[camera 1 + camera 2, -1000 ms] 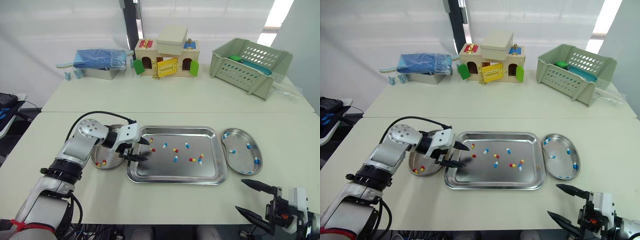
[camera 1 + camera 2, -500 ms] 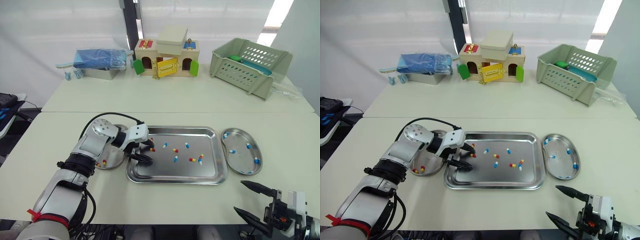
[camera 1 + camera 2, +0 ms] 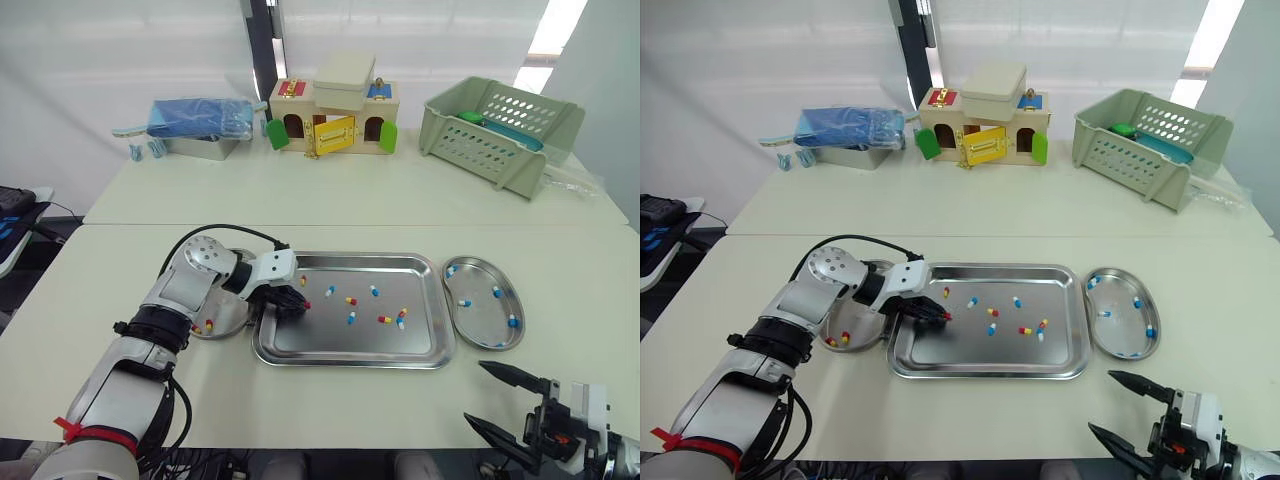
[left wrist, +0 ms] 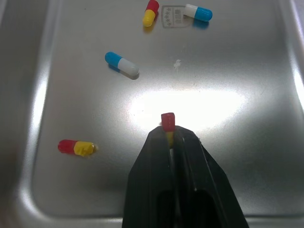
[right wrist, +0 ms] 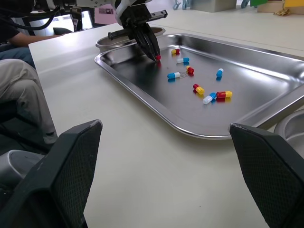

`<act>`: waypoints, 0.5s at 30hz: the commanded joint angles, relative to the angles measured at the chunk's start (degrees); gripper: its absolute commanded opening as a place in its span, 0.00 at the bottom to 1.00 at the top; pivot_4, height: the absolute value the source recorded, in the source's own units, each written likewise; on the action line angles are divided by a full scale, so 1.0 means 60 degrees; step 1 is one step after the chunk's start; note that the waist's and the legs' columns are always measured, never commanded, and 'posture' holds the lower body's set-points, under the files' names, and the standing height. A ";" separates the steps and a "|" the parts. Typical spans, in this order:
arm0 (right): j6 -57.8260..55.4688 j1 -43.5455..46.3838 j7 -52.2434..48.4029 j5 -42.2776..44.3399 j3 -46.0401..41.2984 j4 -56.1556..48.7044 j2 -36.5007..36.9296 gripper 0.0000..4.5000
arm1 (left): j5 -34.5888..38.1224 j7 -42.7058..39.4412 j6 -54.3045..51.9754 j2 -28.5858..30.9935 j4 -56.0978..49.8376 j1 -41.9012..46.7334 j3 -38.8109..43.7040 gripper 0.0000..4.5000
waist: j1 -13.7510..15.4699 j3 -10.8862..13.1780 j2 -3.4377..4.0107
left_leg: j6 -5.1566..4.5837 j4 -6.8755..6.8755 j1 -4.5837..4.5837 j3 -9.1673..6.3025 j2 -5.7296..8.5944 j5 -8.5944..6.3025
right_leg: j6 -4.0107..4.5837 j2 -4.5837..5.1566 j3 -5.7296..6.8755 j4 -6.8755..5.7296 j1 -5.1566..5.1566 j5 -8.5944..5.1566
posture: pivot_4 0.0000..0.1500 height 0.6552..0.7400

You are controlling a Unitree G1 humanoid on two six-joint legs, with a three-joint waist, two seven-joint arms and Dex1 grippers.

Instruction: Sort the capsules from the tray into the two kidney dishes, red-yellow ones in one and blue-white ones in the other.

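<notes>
The left kidney dish holds red-yellow capsules, just right of it the left claw is clamped on a red-yellow capsule at the tray's left end, the right kidney dish holds blue-white capsules, and the right claw hangs spread apart at the desk's near edge.

Robot test lab: white curtain backdrop, plain white counter, staged props: toy house, plastic basket, steel tray, kidney dish.
</notes>
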State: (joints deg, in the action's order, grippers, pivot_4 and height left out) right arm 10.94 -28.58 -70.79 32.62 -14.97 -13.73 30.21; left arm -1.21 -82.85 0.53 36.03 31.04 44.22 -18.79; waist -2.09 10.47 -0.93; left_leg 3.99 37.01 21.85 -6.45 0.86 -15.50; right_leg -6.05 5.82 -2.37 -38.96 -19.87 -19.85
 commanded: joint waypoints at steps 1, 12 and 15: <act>0.0160 -0.0062 0.0021 0.0058 -0.0109 -0.0120 0.0077 1.00 | -0.0078 -0.0031 -0.0075 0.0008 -0.0224 -0.0166 -0.0060 0.00 | 0.0008 -0.0001 0.0000 | 0.0000 0.0000 0.0000 0.0000 0.0000 0.0000 | 0.0000 0.0000 0.0001 0.0000 0.0000 0.0000 | 1.00 1.00; 0.0154 -0.0001 -0.0379 0.0209 -0.0063 -0.0179 0.0375 1.00 | 0.1470 0.0357 -0.2870 0.1297 -0.4196 -0.1717 0.1588 0.00 | -0.0087 0.0000 0.0000 | 0.0000 -0.0001 0.0006 -0.0005 -0.0018 0.0000 | 0.0001 -0.0014 0.0001 -0.0003 -0.0007 0.0000 | 1.00 1.00; 0.0195 0.0105 -0.0683 0.0238 0.0017 -0.0144 0.0558 1.00 | 0.1932 0.1020 -0.4016 0.1963 -0.5486 -0.2646 0.2663 0.00 | -0.0138 -0.0002 0.0003 | -0.0001 -0.0004 0.0001 -0.0003 -0.0025 -0.0001 | 0.0001 -0.0017 0.0000 -0.0001 -0.0004 0.0000 | 1.00 1.00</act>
State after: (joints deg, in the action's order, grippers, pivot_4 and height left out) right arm 11.06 -27.97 -73.78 32.79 -14.42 -13.54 33.09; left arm 8.18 -78.64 -20.27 46.40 2.16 29.53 -6.37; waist -2.92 10.46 -0.91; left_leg 3.98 36.98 21.85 -6.46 0.70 -15.50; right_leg -6.04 5.72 -2.38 -38.96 -19.90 -19.85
